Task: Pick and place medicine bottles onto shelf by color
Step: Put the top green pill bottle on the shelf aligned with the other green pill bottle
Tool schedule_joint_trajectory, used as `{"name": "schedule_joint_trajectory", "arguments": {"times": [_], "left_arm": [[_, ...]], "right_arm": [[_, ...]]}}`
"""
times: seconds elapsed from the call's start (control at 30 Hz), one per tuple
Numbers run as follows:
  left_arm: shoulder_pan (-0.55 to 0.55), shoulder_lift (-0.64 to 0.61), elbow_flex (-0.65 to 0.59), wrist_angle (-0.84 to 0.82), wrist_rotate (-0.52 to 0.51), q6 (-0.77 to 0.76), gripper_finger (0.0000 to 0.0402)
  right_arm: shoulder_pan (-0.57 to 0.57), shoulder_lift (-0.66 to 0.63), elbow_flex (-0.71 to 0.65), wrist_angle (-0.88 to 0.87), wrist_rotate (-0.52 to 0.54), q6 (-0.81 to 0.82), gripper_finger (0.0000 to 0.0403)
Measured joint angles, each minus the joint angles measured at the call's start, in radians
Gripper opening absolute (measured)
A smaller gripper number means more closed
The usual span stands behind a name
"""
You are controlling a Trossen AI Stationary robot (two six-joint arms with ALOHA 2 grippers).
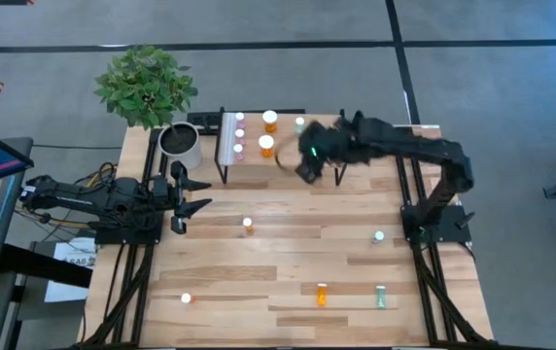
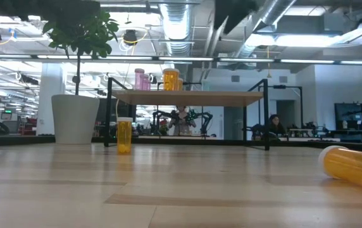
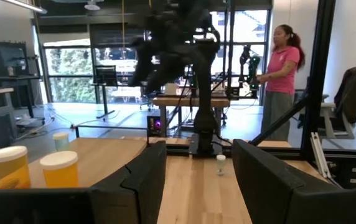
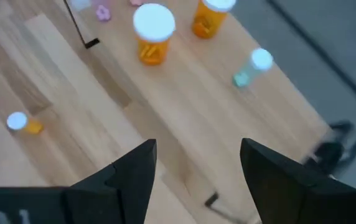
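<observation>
From overhead, my right gripper point(image 1: 309, 161) hangs over the shelf point(image 1: 283, 171), its dark body hiding part of the top; 2 large orange bottles point(image 1: 268, 134) stand there. My left gripper point(image 1: 189, 199) waits by the plant pot point(image 1: 180, 144). At table height both grippers show at the top edge. My left wrist view shows fingers point(image 3: 142, 180) spread, empty. My right wrist view shows fingers point(image 4: 134, 168) apart, grasping nothing, above a pale green bottle point(image 4: 252, 67) on the shelf
</observation>
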Motion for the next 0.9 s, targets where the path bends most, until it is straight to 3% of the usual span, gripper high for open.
{"name": "schedule_joint_trajectory", "arguments": {"times": [0.1,0.27,0.5,0.7,0.9], "left_arm": [[0.0,0.0,0.0,0.011,0.003,-0.002,0.0173],[0.0,0.0,0.0,0.027,0.01,-0.015,0.0173],[0.0,0.0,0.0,0.046,0.031,-0.027,0.0173],[0.0,0.0,0.0,0.047,0.033,-0.038,0.0173],[0.0,0.0,0.0,0.045,0.042,-0.053,0.0173]], "right_arm": [[0.138,-0.025,0.0,-0.1,0.111,0.15,0.0256],[0.355,-0.046,0.0,-0.216,0.199,0.402,0.0256],[0.585,-0.043,-0.048,-0.21,0.275,0.644,0.0255],[0.683,-0.115,-0.355,-0.058,0.283,0.859,0.0254],[0.719,-0.28,-0.77,0.326,0.225,0.961,0.0254]]}}
